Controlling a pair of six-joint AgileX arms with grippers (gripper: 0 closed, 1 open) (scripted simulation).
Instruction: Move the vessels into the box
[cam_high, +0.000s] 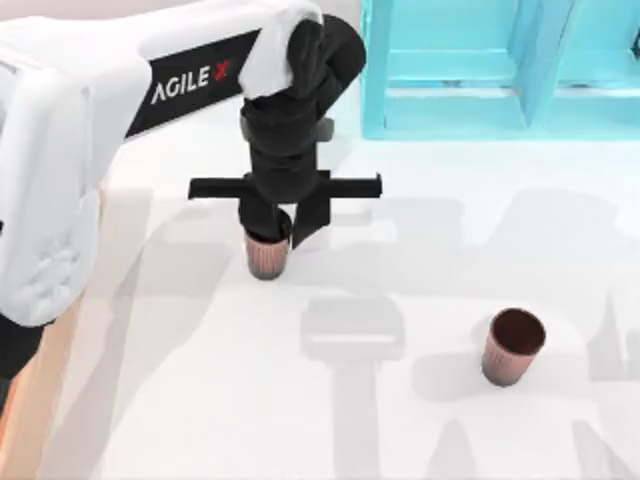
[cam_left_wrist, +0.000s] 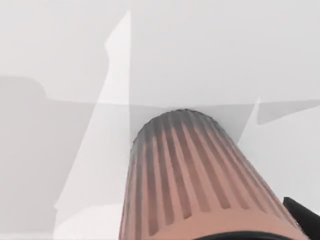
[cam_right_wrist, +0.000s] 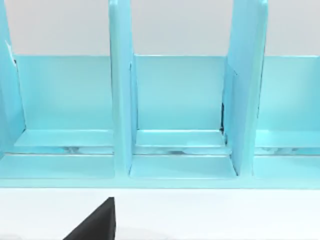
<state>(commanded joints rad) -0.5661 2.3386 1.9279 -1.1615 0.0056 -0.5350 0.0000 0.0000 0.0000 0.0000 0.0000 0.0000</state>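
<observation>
Claw, left (cam_high: 277, 232) | hides cup (cam_high: 267, 256) rim | grip unclear

a cyan shelf (cam_high: 500, 70) with upright dividers stands at the far right of the white surface (cam_high: 400, 440).

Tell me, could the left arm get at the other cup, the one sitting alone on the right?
Probably yes, later: the right-hand cup stands upright on open table, nothing around it. The left gripper is now down at the left-hand cup.
</observation>
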